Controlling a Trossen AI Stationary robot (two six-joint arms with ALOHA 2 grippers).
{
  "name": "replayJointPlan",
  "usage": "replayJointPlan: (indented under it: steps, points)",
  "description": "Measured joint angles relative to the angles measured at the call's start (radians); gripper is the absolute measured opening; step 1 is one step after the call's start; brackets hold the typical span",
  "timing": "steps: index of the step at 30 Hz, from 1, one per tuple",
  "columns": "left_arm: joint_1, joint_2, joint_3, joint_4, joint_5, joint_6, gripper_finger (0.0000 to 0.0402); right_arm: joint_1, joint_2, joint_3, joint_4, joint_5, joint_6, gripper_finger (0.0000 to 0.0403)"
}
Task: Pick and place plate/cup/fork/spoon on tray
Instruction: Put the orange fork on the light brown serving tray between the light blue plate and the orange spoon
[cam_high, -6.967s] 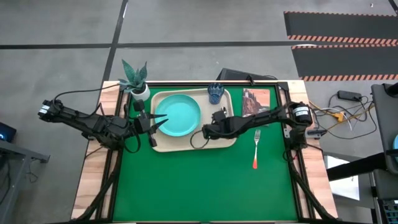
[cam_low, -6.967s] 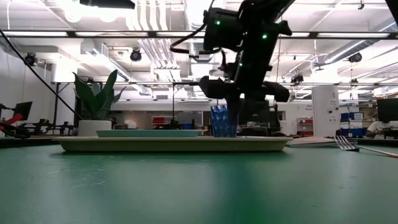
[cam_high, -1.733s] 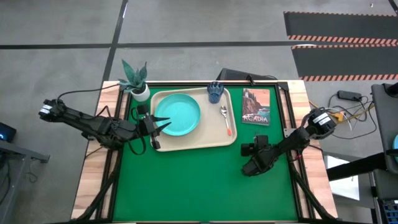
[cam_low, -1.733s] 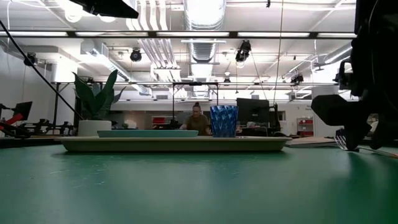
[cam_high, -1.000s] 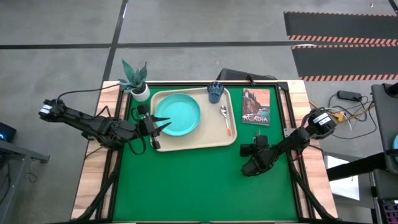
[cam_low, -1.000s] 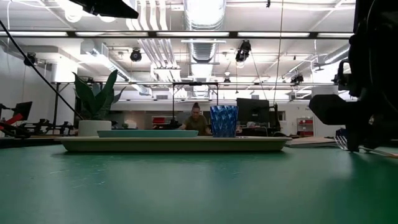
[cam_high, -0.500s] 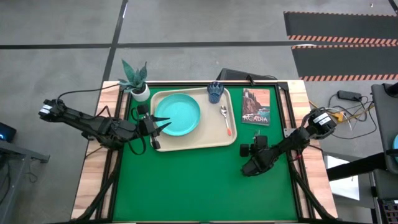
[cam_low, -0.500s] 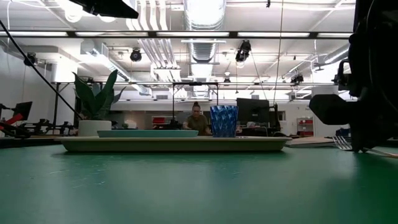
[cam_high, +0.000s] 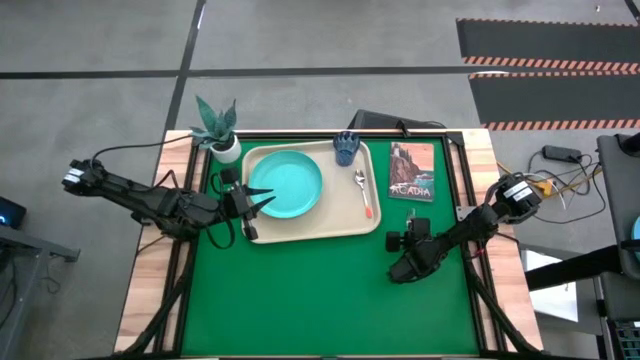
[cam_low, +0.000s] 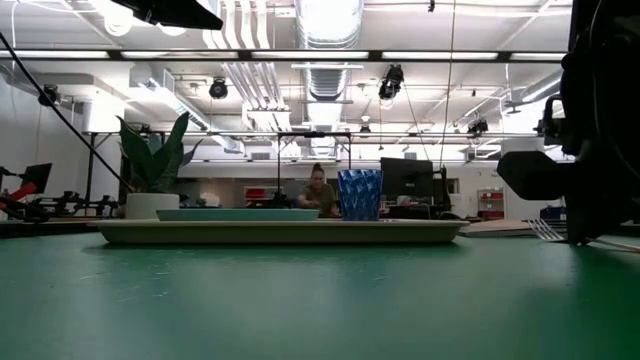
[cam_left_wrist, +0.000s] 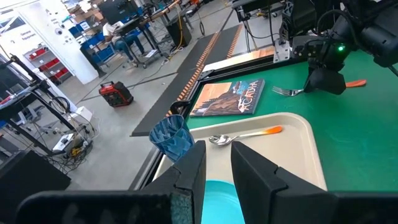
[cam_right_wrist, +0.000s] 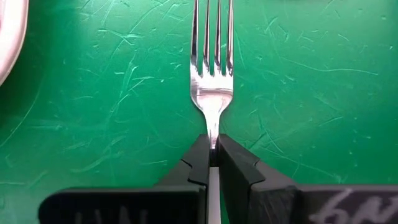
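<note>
The fork (cam_right_wrist: 212, 81) lies on the green mat right of the beige tray (cam_high: 330, 228); in the high view my right gripper (cam_high: 404, 258) hides it. My right gripper (cam_right_wrist: 212, 158) is shut on it. The left wrist view shows its tines (cam_left_wrist: 287, 91) and red handle end (cam_left_wrist: 356, 83) sticking out either side of that gripper. The turquoise plate (cam_high: 286, 185), blue cup (cam_high: 346, 148) and spoon (cam_high: 364, 194) sit on the tray. My left gripper (cam_high: 252, 201) is open and empty at the tray's left rim. My right gripper pinches the fork's narrow neck (cam_right_wrist: 212, 134), just behind the tines, between its two fingers (cam_right_wrist: 198, 163). The fingers come from above, pointing down, one on each side of the neck. The fork lies level, tines low over the mat (cam_low: 545, 231).
A book (cam_high: 412, 172) lies on the mat right of the tray, just beyond my right gripper. A white pot with a green plant (cam_high: 220, 130) stands at the tray's far left corner. Bare green mat (cam_high: 300, 300) fills the near half of the table.
My right gripper has sunk a little toward the mat over the fork. In the low view the fork's tines stand lower and more level than a second ago.
</note>
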Motion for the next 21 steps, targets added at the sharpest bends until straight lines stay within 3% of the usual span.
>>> replayJointPlan:
  steps: [21]
  points:
    - [0.0,0.0,0.0,0.0,0.0,0.0,0.0061,0.0,-0.028,0.014,-0.039,-0.014,0.002,0.0013]
